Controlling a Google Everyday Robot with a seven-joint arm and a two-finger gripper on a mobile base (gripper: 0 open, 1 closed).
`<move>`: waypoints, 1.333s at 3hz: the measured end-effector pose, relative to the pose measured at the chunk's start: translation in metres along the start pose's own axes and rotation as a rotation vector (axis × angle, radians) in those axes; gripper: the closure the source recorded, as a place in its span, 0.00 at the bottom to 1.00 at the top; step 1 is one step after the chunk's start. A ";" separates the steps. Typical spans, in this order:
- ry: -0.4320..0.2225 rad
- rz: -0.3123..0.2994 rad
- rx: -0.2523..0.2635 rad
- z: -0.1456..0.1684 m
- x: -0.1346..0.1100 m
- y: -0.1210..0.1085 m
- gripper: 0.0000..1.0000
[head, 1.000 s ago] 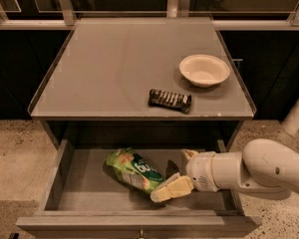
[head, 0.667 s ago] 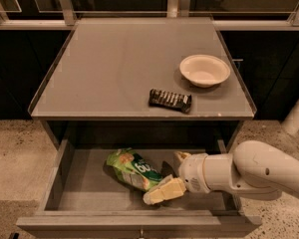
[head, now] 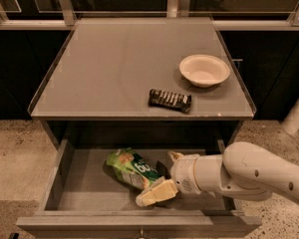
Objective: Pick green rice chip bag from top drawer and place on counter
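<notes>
The flat grey matte bench (head: 114, 68), with slightly raised edges, filled the upper half of the view. Below it the wide shallow grey top drawer (head: 84, 189) stood pulled fully out. The robot's thick white arm (head: 254, 176) reached in from the right, over the drawer's right wall. On the bench rested a shallow cream round bowl (head: 204, 69) at the right. A small dark ridged wrapped bar (head: 170, 100) lay near the front edge, apart from the bowl.

The crinkly bright green rice chip bag (head: 132, 166) lay on the drawer floor, left of centre and tilted, not yet lifted. The pincer (head: 165, 176) had advanced leftwards over the preceding second and now met the bag's right end. Its pale fingers (head: 157, 193) stood apart, one in front of the bag and one apparently behind it. No clamping was evident. The approach therefore appeared nearly complete. Closing on the bag's end, lifting it clear of the drawer front and carrying it up to the bench all remained to be done.
</notes>
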State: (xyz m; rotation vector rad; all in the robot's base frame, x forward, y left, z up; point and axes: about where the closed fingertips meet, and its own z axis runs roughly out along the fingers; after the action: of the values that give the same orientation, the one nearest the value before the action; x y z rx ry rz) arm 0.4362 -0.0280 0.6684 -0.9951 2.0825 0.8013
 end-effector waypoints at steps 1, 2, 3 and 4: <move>0.033 -0.039 0.060 0.007 0.006 -0.003 0.00; 0.034 -0.040 0.062 0.007 0.006 -0.003 0.19; 0.034 -0.040 0.062 0.007 0.006 -0.003 0.42; 0.034 -0.040 0.062 0.007 0.006 -0.003 0.65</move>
State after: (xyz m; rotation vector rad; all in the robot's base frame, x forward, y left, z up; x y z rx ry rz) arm 0.4381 -0.0265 0.6587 -1.0201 2.0963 0.6996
